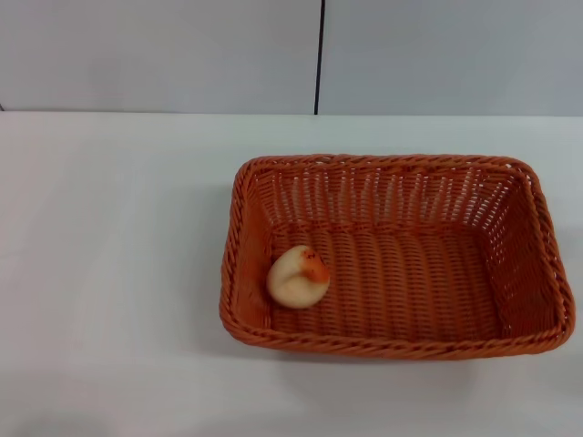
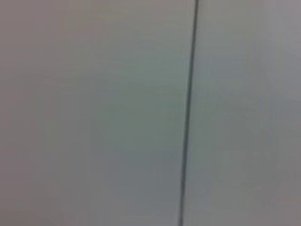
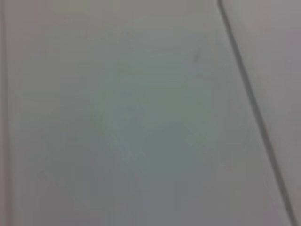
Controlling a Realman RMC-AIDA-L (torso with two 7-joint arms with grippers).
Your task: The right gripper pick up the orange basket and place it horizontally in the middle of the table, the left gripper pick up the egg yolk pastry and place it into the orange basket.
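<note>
White table [image 1: 109, 273] stood before a grey panelled wall [image 1: 164, 55]. Orange basket [image 1: 537, 273] lay horizontally, egg yolk pastry [image 1: 297, 277] inside near its left end. Neither gripper was visible; finger state unknown.

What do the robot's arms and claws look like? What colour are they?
No arm or claw shows in any view, so their look cannot be told. The head view shows only the orange basket with the pastry inside on the white table; both wrist views show plain grey wall.
</note>
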